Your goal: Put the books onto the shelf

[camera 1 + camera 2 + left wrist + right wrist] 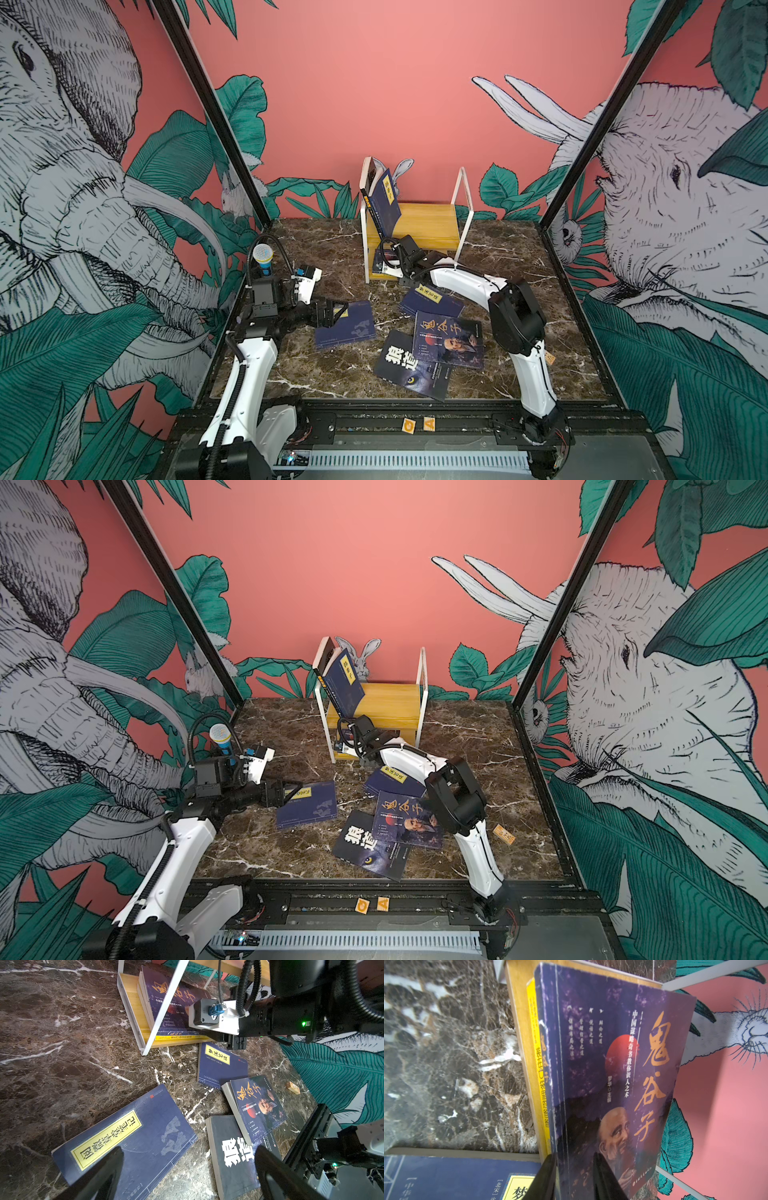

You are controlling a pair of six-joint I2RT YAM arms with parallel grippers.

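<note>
The brown marble table carries the shelf at its 12 o'clock edge, close to the pink wall. The right arm reaches from 5 o'clock to the shelf's lower board, and the left arm bends in from 7 o'clock. On the upper board the leaning navy book tilts against the frame at the shelf's 9 o'clock end, with the brownish-black book behind it. On the lower board the shelved purple book rests against the yellow book. Four more books lie flat on the table. The near navy book is at about 7 o'clock from the table's centre, and the far navy book is at the shelf's 6 o'clock. The loose purple book at 4 o'clock overlaps a corner of the black wolf-eye book at 5 o'clock. The left gripper hangs over the labelled end of the near navy book with its fingers spread wide and nothing between them; they do not touch the cover. The right gripper has one finger on each face of the shelved purple book's edge and pinches it. A small wooden block lies at 4 o'clock beside the right arm, apart from the books
</note>
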